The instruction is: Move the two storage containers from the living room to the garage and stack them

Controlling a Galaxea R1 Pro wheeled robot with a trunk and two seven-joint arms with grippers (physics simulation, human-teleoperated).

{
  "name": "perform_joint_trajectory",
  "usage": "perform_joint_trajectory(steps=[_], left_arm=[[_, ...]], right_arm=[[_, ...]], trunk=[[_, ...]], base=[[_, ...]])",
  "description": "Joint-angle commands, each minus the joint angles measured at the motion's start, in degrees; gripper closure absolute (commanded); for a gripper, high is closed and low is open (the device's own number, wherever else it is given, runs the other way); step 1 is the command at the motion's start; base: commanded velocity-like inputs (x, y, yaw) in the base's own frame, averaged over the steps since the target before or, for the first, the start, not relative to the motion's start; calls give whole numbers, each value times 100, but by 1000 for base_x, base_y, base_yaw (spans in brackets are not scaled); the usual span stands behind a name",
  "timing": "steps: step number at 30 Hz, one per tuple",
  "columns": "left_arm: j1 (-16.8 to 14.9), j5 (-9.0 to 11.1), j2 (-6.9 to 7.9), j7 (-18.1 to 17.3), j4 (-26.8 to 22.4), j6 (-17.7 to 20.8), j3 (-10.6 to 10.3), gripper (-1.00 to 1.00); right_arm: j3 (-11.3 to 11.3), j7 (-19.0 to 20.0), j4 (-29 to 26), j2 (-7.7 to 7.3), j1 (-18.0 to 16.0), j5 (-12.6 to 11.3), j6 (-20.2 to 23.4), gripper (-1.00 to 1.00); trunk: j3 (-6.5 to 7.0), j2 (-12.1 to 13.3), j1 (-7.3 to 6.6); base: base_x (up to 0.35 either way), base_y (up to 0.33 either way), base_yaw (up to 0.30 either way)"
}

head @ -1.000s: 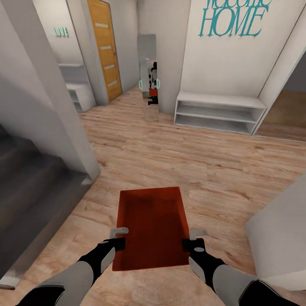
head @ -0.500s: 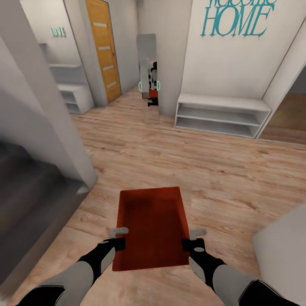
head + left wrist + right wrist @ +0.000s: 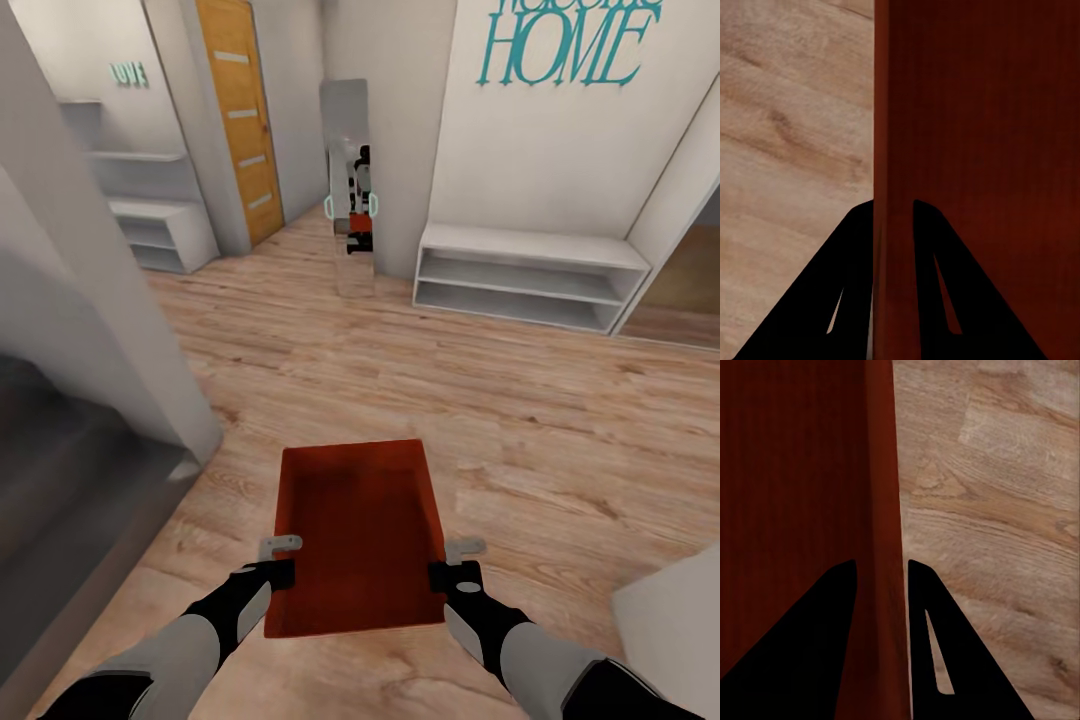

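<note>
Storage container (image 3: pixel 358 535), orange-red and open-topped, hangs in front of the robot over light wood-plank flooring (image 3: pixel 520 400), carried between both arms. The left claw (image 3: pixel 278 560) is pinching the container's left wall, and the left wrist view shows that wall (image 3: pixel 881 150) running between its two dark fingers (image 3: pixel 825 300); the right claw (image 3: pixel 450 562) is pinching the right wall (image 3: pixel 881 510) in the same way, one finger inside the bin and one outside. As a judgement, the task is at its carrying stage: one bin is lifted and on its way through a hallway, nothing is yet set on garage concrete, and the stacking remains to be done. Ahead stand a tall mirror (image 3: pixel 346 190) leaning at a wall corner, a low white shelf unit (image 3: pixel 525 275) under teal "HOME" lettering (image 3: pixel 560 45), and a honey-coloured wooden door (image 3: pixel 240 120) further back at the left. A white wall corner (image 3: pixel 110 330) juts in close on the left beside a dark grey stretch (image 3: pixel 60 500), and another pale edge (image 3: pixel 670 620) sits near the right arm, so the passage looks narrow for turning.
</note>
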Motion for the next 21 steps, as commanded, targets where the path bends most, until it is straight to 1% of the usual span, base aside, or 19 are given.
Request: perform_joint_trajectory(steps=[1, 21], left_arm=[[6, -22, 63, 64, -1, 40, -157, 100], [6, -22, 63, 64, -1, 40, -161, 100]], right_arm=[[-256, -34, -2, -19, -10, 10, -45, 100], [-257, -34, -2, -20, -10, 10, -45, 100]], trunk=[[-4, -3, 3], [-4, -3, 3]], base=[[323, 0, 0], [323, 0, 0]])
